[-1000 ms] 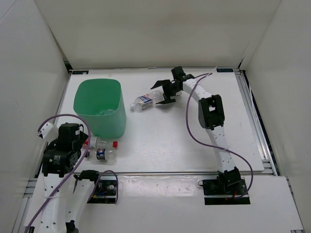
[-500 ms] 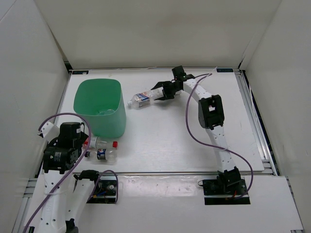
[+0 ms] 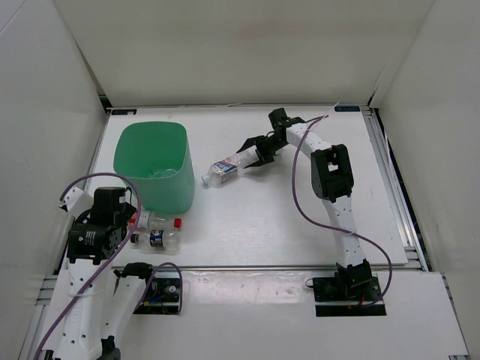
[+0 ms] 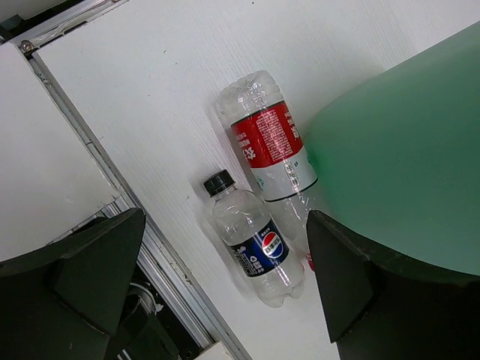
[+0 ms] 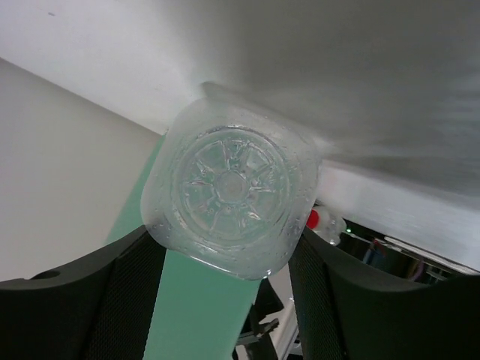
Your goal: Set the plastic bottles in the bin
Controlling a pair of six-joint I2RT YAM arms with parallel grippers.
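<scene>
Right arm stretched out and gripping; left arm folded close to its base.
The right arm [image 3: 330, 180] reaches far forward and bends to the left, its gripper [image 3: 253, 152] clamped on the base end of a bottle [image 3: 223, 167]. The left arm [image 3: 90, 247] sits hunched over the near-left corner, its gripper [image 3: 129, 223] pointing down with the jaws spread wide.
</scene>
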